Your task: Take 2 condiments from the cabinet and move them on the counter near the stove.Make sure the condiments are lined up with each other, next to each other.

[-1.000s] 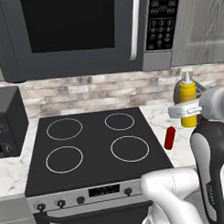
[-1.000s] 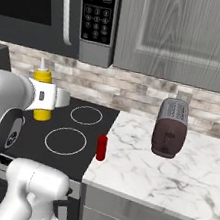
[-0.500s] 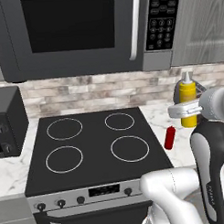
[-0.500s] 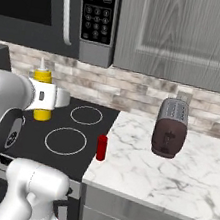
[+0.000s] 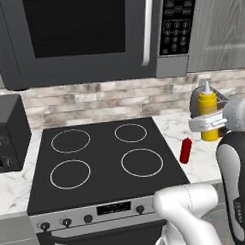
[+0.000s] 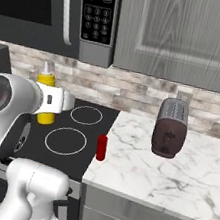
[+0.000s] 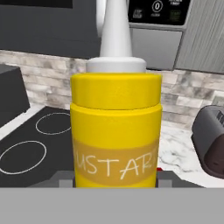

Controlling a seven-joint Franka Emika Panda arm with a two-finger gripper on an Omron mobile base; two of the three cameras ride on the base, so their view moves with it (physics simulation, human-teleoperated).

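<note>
My gripper is shut on the yellow condiment bottle with a white pointed nozzle and holds it upright above the counter, right of the stove. In the hand view the yellow bottle, labelled mustard, stands close up between the jaws. The right base view has the yellow bottle in the gripper by the stove's far right corner. The red condiment bottle stands upright on the counter at the stove's right edge, below and left of the held one. The grey cabinet door is closed.
A black microwave hangs above the stove. A dark toaster stands on the marble to the right of the red bottle. A black appliance sits left of the stove. Brick backsplash runs behind.
</note>
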